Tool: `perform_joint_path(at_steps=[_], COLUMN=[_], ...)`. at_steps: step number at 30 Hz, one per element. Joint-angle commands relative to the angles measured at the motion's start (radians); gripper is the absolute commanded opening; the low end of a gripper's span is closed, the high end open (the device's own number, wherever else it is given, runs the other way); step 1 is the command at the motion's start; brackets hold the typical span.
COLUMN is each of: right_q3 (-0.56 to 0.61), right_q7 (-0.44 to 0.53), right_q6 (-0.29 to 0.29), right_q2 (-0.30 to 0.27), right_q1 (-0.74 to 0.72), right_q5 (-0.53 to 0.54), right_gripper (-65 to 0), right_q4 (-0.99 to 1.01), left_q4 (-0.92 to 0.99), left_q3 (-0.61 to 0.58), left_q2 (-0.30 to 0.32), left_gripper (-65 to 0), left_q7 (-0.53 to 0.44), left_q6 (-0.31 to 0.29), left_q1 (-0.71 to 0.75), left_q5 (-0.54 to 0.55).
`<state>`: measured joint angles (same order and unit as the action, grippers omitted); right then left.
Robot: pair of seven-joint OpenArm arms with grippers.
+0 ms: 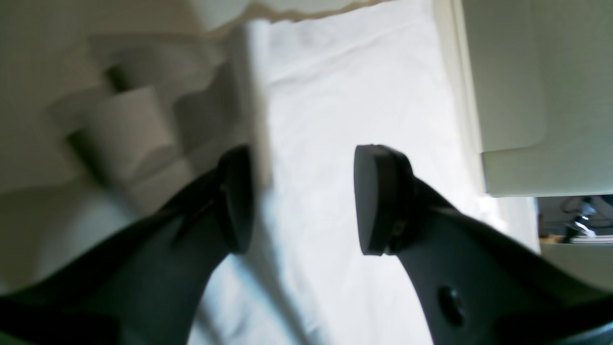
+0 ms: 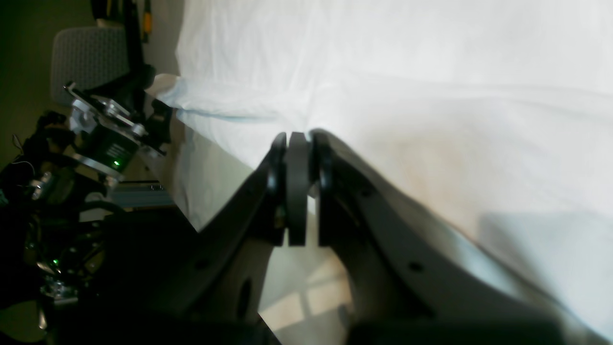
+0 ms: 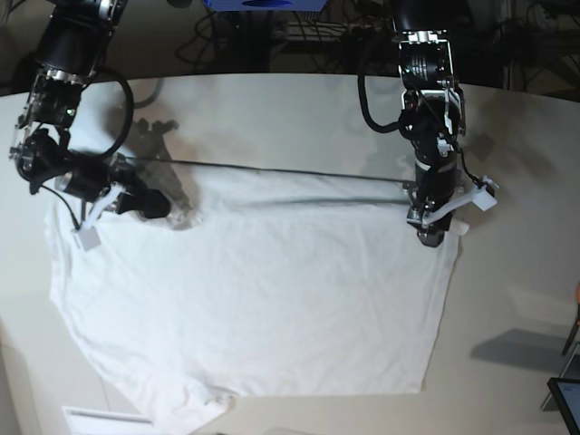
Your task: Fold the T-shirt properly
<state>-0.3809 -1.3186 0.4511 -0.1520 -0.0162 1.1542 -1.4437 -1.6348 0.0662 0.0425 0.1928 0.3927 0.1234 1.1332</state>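
White T-shirt (image 3: 263,308) spread flat on table (image 3: 299,109). Left gripper (image 1: 304,199) jaws apart above cloth; right gripper (image 2: 297,187) pinched on T-shirt's left edge.

T-shirt (image 3: 263,308): large, plain white, spread flat and lightly wrinkled across the surface (image 3: 299,118); collar at left edge.

The T-shirt (image 3: 263,299) covers the middle of the table (image 3: 299,109). Bare table lies open along the far side and at the right. The right gripper (image 3: 161,207) blocks the left edge, the left gripper (image 3: 430,237) the right edge; between them the cloth is free.
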Motion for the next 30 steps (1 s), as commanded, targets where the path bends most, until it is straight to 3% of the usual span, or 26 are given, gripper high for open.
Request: perform_joint_path(at_steps=[1,19,30], right_q3=[0.001,0.016,0.018], right_q7=[0.009,0.018,0.04], right_q6=[0.002,0.002,0.002], right_q2=[-0.022,-0.05,-0.091], right_q1=[-0.015,-0.072,-0.143], right_q5=[0.028,0.027,0.025], right_gripper=[-65.0,-65.0,-65.0], right_q4=[-0.018,-0.013,0.111], left_q4=[-0.012,0.072,0.15], left_q3=[-0.003,0.008,0.044], left_q2=[0.007,0.004,0.003], left_gripper=[-33.1,-33.1,-33.3], left_q7=[-0.019,-0.023,-0.023], left_q6=[-0.015,-0.015,-0.013], left_q1=[-0.017,-0.104,-0.159], left_q5=[-0.002,-0.003,-0.003])
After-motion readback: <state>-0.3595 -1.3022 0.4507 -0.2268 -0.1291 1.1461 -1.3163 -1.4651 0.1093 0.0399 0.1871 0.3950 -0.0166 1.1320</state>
